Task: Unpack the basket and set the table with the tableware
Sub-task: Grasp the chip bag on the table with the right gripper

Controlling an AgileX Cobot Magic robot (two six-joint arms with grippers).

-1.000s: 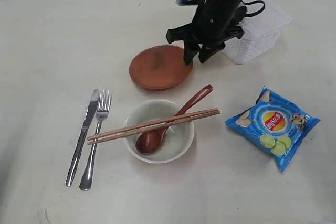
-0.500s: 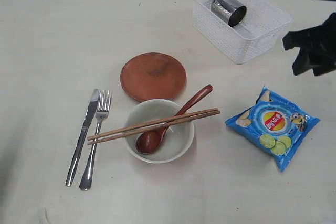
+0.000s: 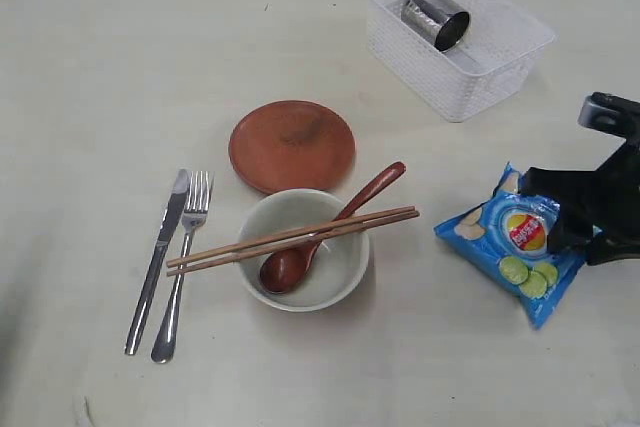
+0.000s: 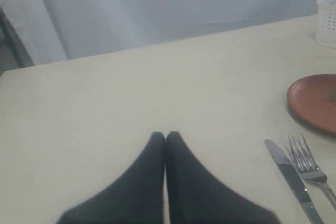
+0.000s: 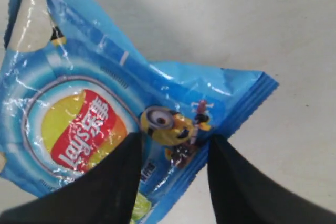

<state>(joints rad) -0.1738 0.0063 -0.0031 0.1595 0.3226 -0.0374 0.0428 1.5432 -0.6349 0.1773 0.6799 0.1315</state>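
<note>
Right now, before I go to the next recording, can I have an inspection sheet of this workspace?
Surface: pale table, no spills seen.
Job's things: plate, knife and fork laid out; spoon in bowl, chopsticks across its rim; cup on its side in the basket.
Clutter: blue chip bag.
Grippers: left gripper shut over bare table; right gripper open, low over the chip bag, contact unclear.
Cables: nothing seen.
Surroundings: grey backdrop behind the table.

The table (image 3: 100,67) bears knife (image 3: 157,262), fork (image 3: 183,267), bowl (image 3: 345,287), plate (image 3: 292,145), basket (image 3: 490,82) and chip bag (image 3: 505,242).
</note>
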